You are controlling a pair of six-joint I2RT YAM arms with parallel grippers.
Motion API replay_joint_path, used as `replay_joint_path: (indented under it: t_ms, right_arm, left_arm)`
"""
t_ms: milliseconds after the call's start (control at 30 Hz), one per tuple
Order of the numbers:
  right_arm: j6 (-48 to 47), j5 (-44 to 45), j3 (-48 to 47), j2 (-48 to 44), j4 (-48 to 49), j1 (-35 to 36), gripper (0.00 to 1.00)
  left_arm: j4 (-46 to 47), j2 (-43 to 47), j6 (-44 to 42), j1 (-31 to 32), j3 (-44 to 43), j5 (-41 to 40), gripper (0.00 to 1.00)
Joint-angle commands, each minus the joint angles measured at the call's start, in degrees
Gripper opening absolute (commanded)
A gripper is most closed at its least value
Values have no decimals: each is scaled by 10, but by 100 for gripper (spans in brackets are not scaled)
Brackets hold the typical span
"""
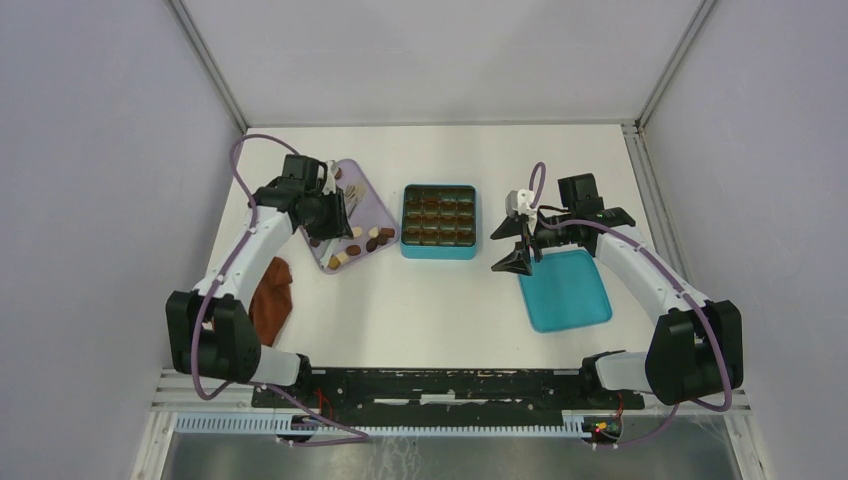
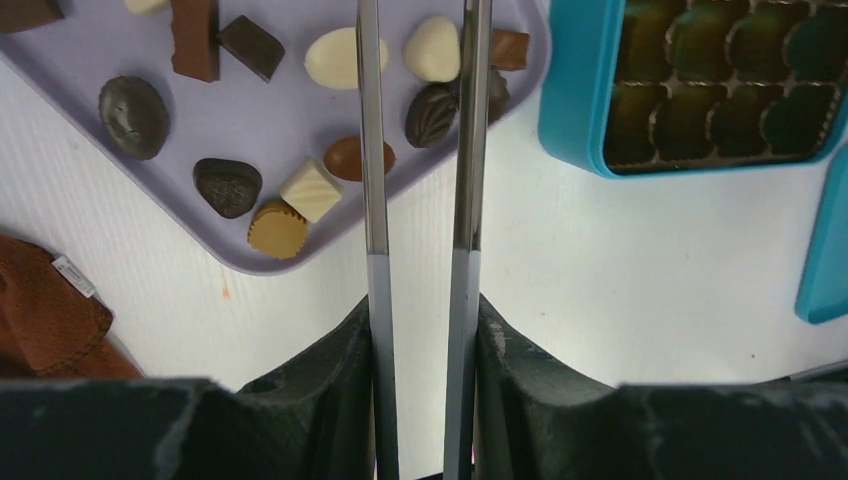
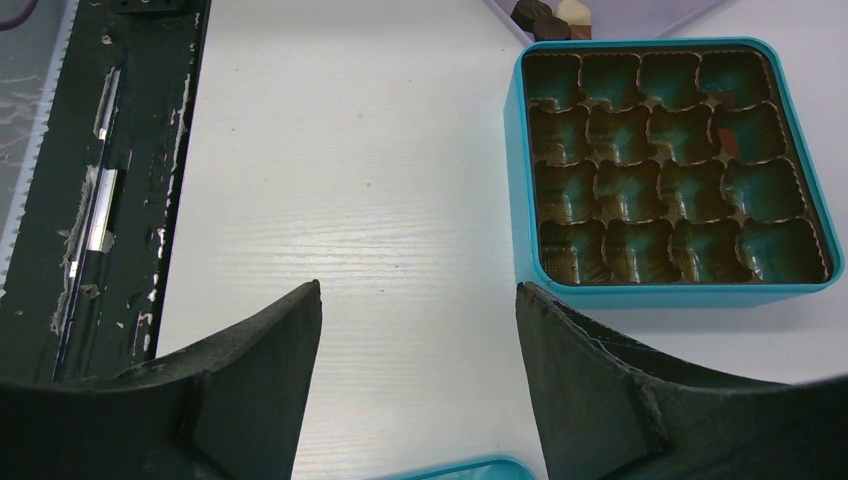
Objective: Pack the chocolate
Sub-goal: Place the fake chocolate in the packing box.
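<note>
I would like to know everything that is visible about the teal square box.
The teal box is square with rounded corners, like painted tin or plastic. Uncovered, it lies flat on the white table. Inside sits a brown-gold liner with sixteen scalloped cells, four by four; most look empty, one near a corner shows a reddish patch. The lilac tray lies very close; contact is unclear.

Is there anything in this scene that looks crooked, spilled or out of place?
The lilac tray sits turned askew, while the teal box sits straight. A brown cloth lies crumpled near the tray. No chocolates have spilled off it.
</note>
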State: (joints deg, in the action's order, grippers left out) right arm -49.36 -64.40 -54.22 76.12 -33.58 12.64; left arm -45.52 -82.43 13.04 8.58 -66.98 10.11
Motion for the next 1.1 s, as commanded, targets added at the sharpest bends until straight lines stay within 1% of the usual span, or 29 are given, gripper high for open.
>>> replay_joint_path:
  t_ms: [0,100,267,333,400,500,567,667,767,933,1067]
  right_arm:
    - [-8,-4,-22,1,-1,2,77]
    - [-7,-4,-22,1,-1,2,77]
    - [-7,-5,-21,2,0,2,77]
    - [-7,-5,-21,3,0,2,77]
    - [-7,-4,-21,3,1,2,77]
    - [-6,-2,-21,3,2,2,77]
    - [-5,-2,-20,3,4,2,77]
    - [-5,0,-20,2,4,2,77]
    - [-5,0,-20,0,5,2,77]
    - [-5,1,-20,-3,5,2,77]
    - [-6,-1,-20,-3,4,2,77]
  left_arm:
    - [74,70,30,-1,38,69,2]
    - [109,106,50,0,83,99,2]
    - [190,154,94,6,145,195,2]
    - [229,169,118,19,164,219,2]
    - [257,181,137,45,172,220,2]
    - [298,189,167,86,180,192,2]
    - [313,182,177,120,175,158,2]
    - [327,152,182,171,158,103,2]
    - [333,113,182,208,132,61,2]
    - [326,44,168,245,91,8,2]
    - [301,-13,149,268,48,-44,3]
